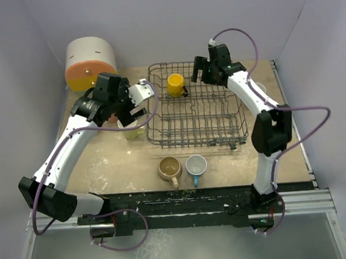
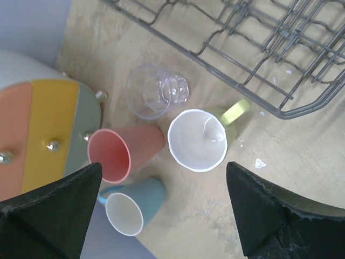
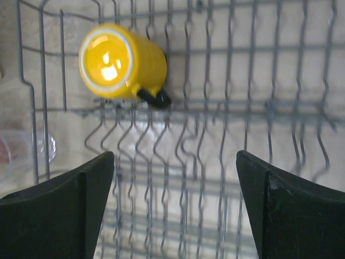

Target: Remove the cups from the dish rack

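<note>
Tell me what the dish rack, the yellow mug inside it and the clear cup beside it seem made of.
Dish rack: thin bent wire, likely metal with a dull grey coating.
Yellow mug: probably glazed ceramic, glossy with bright reflections; hard plastic is possible.
Clear cup: transparent with faceted walls; glass or clear plastic, I cannot tell which.

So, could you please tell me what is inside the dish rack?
One yellow mug shows in the dish rack, near its far left corner. The right arm covers the far right corner, so that spot cannot be checked.
</note>
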